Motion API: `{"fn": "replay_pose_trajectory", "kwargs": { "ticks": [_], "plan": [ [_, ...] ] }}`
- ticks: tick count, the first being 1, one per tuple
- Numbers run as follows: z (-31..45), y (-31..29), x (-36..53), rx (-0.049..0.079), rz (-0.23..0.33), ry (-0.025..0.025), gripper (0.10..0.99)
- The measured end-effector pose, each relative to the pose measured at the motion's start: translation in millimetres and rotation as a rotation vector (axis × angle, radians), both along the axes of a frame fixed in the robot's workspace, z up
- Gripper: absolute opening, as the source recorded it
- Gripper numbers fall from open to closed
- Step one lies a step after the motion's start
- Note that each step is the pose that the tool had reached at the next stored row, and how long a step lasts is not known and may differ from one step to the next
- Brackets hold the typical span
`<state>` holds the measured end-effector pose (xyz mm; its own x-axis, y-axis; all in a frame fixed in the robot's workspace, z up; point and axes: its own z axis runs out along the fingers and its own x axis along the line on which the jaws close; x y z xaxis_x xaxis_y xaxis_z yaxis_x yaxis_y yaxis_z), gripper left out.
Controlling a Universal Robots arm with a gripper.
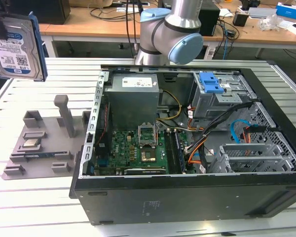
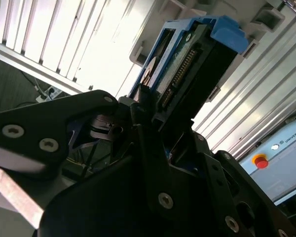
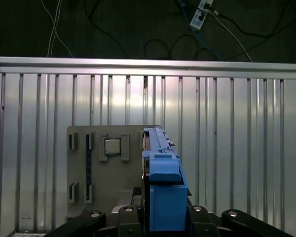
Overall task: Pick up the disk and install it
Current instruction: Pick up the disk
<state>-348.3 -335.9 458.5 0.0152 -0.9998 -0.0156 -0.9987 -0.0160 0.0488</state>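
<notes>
**Disk in tool, high over the fixture plate, drive cage far across the case**

- Tool (image 3: pixel 160 217) is clenched on the disk (image 3: pixel 163 187). In both wrist views the fingers (image 2: pixel 138 128) pinch it from either side at the near end, and the rest sticks straight out ahead of the tool.
- In the exterior view the disk (image 1: pixel 15 47) hangs at the far upper left, clear of everything, label side facing the camera. It stands upright, long axis roughly vertical, with a slight tilt.
- The first wrist view shows it edge-on, blue frame towards the camera. It sits over the grey fixture plate (image 3: pixel 113 168), and the processor chip (image 3: pixel 112 146) sits in its pocket just beside the disk's line.
- Pick looks done. The disk touches neither the fixture plate (image 1: pixel 39 148) nor the counter (image 1: pixel 39 207).
- Key relation: the drive cage (image 1: pixel 227 98) with the blue latch (image 1: pixel 210 83) sits in the far corner of the open computer case (image 1: pixel 187 192). That is well apart from the disk, towards the exterior view's right, with the case wall and the power supply between them.
- My read: the disk's long axis now points down at the counter, not along the cage opening, so orientation matters as much as the sideways gap.
- I can't tell from these views which way the cage slot faces.
</notes>
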Motion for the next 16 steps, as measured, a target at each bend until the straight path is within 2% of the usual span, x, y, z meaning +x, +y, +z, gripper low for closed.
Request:
{"fn": "replay_pose_trajectory", "kwargs": {
  "ticks": [9,16],
  "plan": [
    [14.2,0.0,0.4,0.0,0.0,0.001,0.365],
    [32.0,0.0,0.6,0.0,0.0,0.0015,0.365]
  ]
}}
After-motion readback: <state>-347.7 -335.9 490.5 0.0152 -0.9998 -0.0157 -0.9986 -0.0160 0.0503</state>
